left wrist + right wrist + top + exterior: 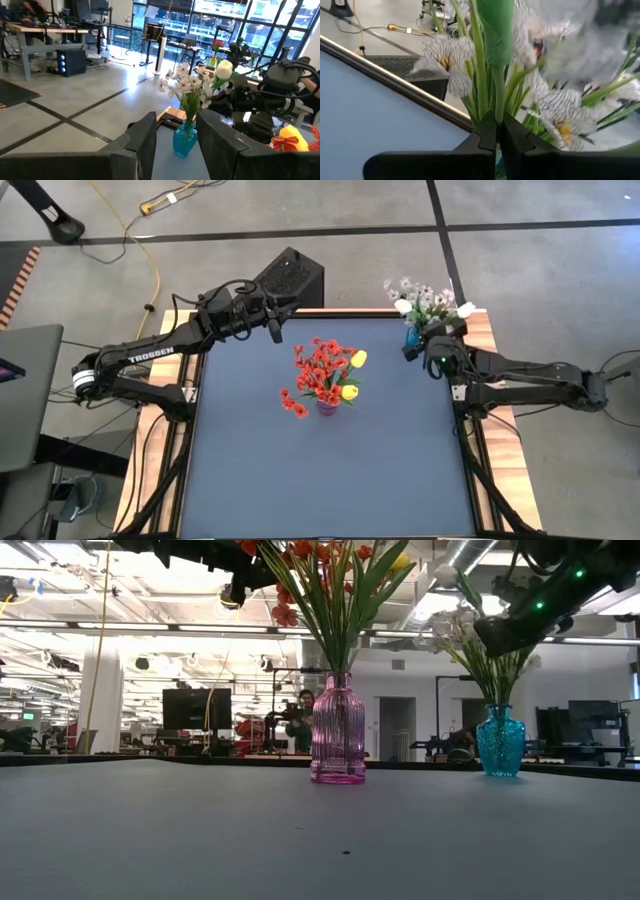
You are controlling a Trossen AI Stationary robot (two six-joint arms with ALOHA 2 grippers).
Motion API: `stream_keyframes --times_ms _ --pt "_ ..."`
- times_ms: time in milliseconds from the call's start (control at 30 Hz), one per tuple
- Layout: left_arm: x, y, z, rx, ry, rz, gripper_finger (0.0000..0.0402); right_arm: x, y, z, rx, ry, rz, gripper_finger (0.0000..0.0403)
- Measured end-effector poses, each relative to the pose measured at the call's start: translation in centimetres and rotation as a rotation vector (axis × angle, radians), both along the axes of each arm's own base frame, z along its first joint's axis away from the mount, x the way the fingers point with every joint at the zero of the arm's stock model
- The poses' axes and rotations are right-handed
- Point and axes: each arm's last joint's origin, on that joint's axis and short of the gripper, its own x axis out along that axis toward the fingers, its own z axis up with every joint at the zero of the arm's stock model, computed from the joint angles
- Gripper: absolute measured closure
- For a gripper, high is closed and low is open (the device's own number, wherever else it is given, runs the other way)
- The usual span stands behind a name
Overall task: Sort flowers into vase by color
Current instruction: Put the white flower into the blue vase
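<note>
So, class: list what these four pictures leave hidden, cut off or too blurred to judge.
- Low view: the blooms above the pink vase are cut off by the top edge.
- High view: the teal vase is mostly hidden under its flowers and the right pincer.
- Right wrist view: the stem between the pincer's fingers is visible, its bloom blurred.

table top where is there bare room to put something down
The near half of the dark blue table top, in front of the ribbed pink glass vase, is bare. Crowded: the far right corner, where the right end effector meets the teal glass vase.
</note>
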Motion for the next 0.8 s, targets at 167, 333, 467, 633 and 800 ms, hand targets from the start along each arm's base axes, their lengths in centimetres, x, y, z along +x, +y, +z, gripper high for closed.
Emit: stream_keyframes --times_ms 167,333,467,633,800 --pt "0.01 -0.02 0.0 0.0 0.0 -0.007 0.0274 -0.04 -0.11 -0.21 0.035 -0.014 0.021 0.0358" --pt "0.01 -0.03 0.01 0.0 0.0 -0.009 0.0274 -0.04 -0.11 -0.23 0.037 -0.008 0.027 0.0352" --pt "0.02 -0.03 0.0 -0.005 -0.002 -0.011 0.0274 -0.07 -0.1 -0.29 0.04 0.0 0.026 0.0351" --pt "0.05 -0.1 -0.02 -0.008 0.001 -0.035 0.0274 -0.13 -0.07 -0.29 0.041 0.003 0.028 0.0347" --pt "0.05 -0.1 -0.05 -0.009 0.004 -0.035 0.0274 -0.02 -0.08 -0.35 0.069 -0.003 0.073 0.031"
